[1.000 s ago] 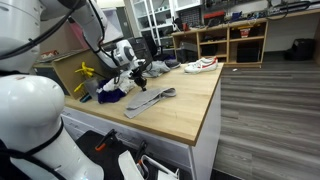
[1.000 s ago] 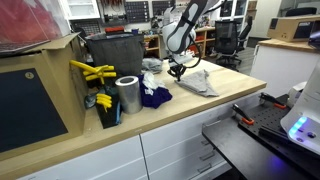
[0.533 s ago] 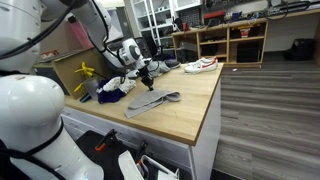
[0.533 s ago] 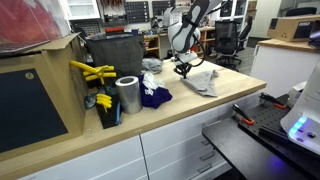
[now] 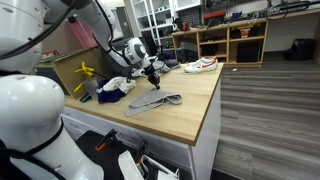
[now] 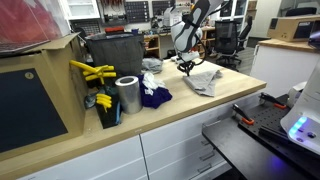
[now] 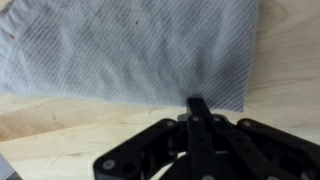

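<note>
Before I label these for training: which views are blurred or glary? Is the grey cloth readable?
Wrist view: the grey woven cloth is soft yet its weave shows; the black end effector near the lens is blurred. In both exterior views the cloth is small and coarse, lit evenly, no glare on the light wooden tabletop.

A wooden worktop (image 6: 190,115) is seen across the middle of an exterior view, with white drawers (image 6: 175,150) below it. At left centre a metal can (image 6: 127,95) is stood upright, just beside yellow-handled tools (image 6: 92,72). A dark blue cloth (image 6: 155,97) is laid just right of the can, and a black bin (image 6: 115,52) is placed behind both. In an exterior view a white shoe (image 5: 200,65) is found at the worktop's far end, upper centre, with open shelves (image 5: 235,40) beyond at upper right.
</note>
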Controlling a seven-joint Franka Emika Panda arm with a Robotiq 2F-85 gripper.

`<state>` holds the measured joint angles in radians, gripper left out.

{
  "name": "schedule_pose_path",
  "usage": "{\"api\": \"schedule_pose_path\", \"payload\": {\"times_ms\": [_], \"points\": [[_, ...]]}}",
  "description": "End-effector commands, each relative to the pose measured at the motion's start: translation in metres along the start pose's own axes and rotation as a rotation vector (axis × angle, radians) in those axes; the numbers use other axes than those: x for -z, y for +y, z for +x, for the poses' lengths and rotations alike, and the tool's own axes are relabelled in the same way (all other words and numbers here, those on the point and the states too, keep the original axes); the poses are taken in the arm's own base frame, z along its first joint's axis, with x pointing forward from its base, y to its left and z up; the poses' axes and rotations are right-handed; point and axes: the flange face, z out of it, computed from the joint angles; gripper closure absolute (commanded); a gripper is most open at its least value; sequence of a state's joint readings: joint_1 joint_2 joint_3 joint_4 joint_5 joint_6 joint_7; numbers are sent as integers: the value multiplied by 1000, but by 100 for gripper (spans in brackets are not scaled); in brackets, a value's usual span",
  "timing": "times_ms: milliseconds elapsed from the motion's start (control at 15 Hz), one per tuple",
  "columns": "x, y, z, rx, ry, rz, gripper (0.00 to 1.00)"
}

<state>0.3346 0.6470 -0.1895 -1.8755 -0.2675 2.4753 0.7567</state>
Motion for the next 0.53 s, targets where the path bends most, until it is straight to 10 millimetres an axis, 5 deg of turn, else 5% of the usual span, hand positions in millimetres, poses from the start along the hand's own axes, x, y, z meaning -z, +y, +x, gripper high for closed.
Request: {"api": "schedule_pose_path", "payload": {"times_ms": [0,467], "points": [[5,1,19,-42,30,-22,100],[40,-3,13,-28,19,31,100]]}}
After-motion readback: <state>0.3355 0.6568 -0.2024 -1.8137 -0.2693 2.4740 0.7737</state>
